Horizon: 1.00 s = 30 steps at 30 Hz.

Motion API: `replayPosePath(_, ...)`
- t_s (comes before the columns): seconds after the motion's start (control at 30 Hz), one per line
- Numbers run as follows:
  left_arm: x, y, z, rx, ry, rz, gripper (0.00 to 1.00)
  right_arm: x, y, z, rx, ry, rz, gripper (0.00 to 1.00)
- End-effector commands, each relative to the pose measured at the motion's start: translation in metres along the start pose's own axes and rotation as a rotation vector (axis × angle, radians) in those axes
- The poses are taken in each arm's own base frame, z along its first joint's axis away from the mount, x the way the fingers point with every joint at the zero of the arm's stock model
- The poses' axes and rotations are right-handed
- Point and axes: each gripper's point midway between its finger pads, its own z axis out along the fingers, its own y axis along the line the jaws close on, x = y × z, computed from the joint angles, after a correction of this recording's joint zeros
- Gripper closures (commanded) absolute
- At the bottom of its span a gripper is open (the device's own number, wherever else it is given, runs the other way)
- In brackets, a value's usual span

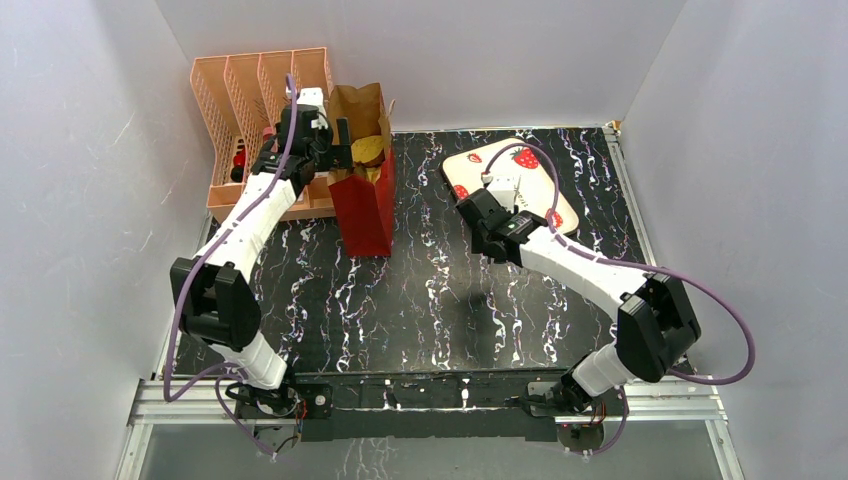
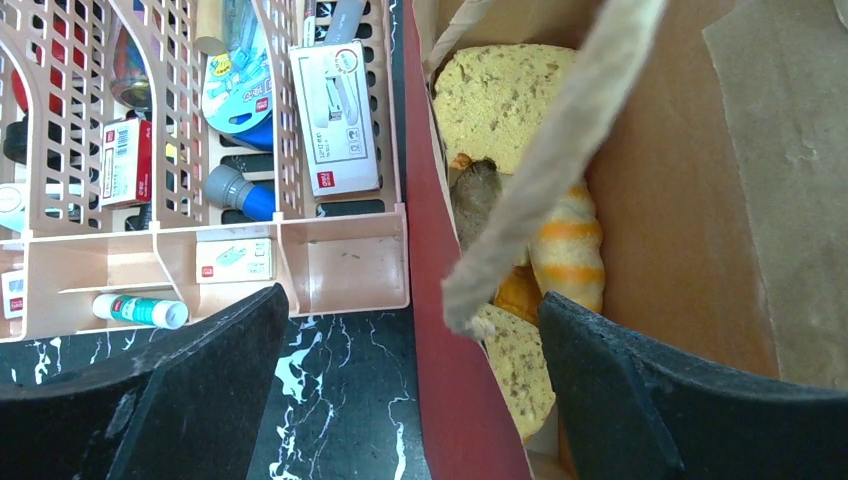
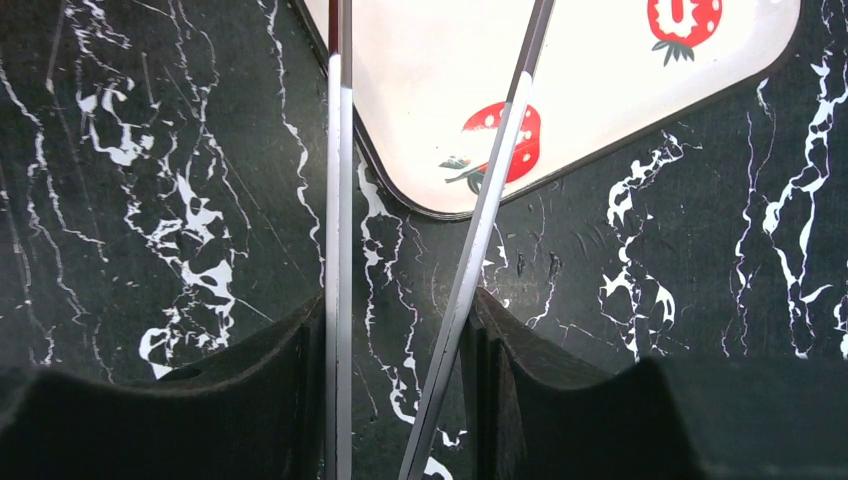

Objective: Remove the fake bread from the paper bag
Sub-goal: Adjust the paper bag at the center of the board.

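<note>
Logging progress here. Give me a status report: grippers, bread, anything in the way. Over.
Left gripper open, straddling paper bag wall. Right gripper shut on tongs by strawberry tray. Fake bread inside bag. Cord handle hangs across the opening.

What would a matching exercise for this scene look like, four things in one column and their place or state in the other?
Things:
1. fake bread
2. glue stick
3. left gripper
4. right gripper

Place or state:
a. closed on metal tongs
b. open, over the paper bag's rim
c. inside the paper bag
d. lying in the peach organiser

Pairs: 1-c, 2-d, 3-b, 4-a
</note>
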Motion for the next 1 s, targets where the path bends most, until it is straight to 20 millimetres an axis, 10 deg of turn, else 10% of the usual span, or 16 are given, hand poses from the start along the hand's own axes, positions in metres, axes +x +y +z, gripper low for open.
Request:
replayPosePath(0.0,-0.032,-0.006,-0.007,0.018,-0.087,-0.021,0.07,-0.025,0.003,-0.016,-0.045,-0.096,0.034,0.73)
replayPosePath(0.23,-0.034,-0.020,0.000,0.071,-0.084,0.007,0.28,-0.023,0.000,-0.022,-0.051,-0.093,0.020,0.73)
replayPosePath(0.63,-0.019,-0.045,0.000,0.136,-0.046,0.084,1.00,-0.030,-0.011,-0.034,-0.042,-0.129,0.006,0.73)
replayPosePath(0.97,-0.033,-0.073,-0.003,0.091,-0.080,0.296,1.00,-0.044,-0.013,-0.048,-0.059,-0.157,0.015,0.73)
